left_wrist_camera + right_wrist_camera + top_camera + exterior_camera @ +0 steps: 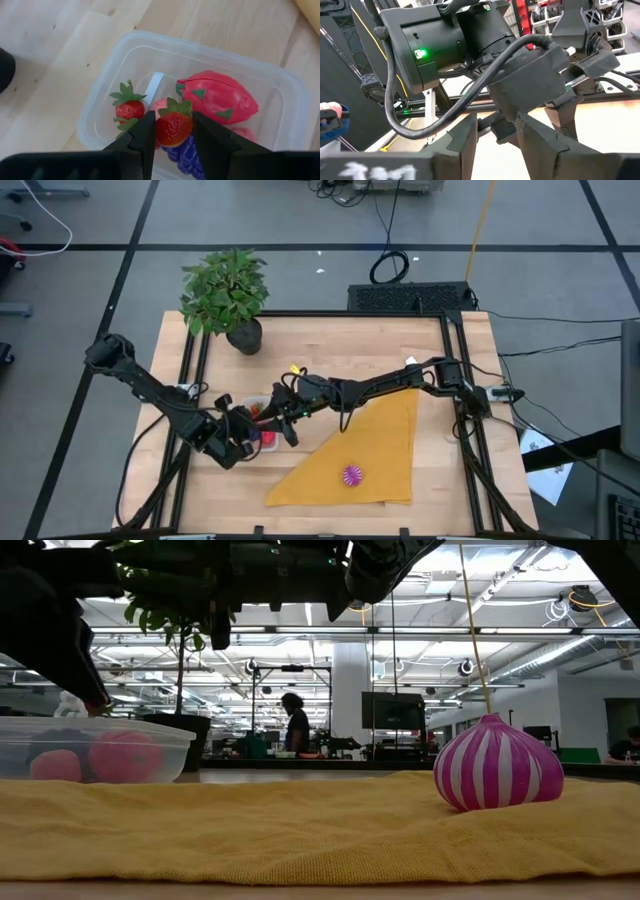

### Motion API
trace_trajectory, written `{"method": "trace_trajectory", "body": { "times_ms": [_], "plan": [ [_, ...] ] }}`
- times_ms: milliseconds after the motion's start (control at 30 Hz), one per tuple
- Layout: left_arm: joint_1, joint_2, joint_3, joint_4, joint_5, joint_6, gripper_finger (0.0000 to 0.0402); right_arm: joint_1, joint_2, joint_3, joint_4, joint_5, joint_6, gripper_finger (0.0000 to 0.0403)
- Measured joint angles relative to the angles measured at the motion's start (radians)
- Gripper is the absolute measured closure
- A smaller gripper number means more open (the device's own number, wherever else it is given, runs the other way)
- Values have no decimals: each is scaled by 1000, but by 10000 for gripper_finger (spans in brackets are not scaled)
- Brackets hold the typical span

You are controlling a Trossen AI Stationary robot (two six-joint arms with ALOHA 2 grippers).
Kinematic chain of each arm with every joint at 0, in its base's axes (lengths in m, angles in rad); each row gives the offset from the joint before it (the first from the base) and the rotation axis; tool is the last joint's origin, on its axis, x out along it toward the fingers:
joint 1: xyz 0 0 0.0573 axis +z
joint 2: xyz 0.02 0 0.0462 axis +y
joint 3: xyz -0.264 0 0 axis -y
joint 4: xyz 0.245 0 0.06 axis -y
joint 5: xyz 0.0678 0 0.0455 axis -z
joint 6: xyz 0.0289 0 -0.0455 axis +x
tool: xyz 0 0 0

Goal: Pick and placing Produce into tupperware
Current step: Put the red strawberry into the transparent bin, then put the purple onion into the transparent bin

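The clear tupperware (100, 95) stands on the wooden table by the yellow cloth's left corner. It shows in the high view (262, 418) and at the left of the low view (150, 740). Inside lie a strawberry (129, 107), a red spiky fruit (220, 97) and purple grapes (182, 155). My left gripper (173, 137) (255, 432) is over the box, shut on a second strawberry (173, 127). My right gripper (495, 122) (290, 408) hovers level above the box, its fingers a little apart with nothing between them. A magenta striped ball (351, 475) (495, 765) rests on the cloth. My left gripper pinches the strawberry by its two opposite sides (161, 131) between its two fingers. The fingers slant down from above. The strawberry's green leaf cap (175, 106) points away from the gripper. It hangs over the box's inside, above the grapes.
The mustard-yellow triangular cloth (370, 450) (320, 820) covers the table's near right. A leafy potted plant (228, 290) stands at the far left corner. The two arms crowd together over the box. Bare wood lies at the table's far middle (350, 345).
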Motion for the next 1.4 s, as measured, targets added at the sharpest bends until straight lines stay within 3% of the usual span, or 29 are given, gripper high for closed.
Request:
{"method": "trace_trajectory", "body": {
  "times_ms": [300,900,1400],
  "plan": [
    [21,1,-67,109,46,9,284,5,1,-1,-15,1,-8,273],
    [21,1,-74,106,52,27,281,6,1,-1,-15,-1,-15,273],
    [17,-15,-68,100,26,63,138,6,-1,-1,-15,-3,-15,273]
  ]
}}
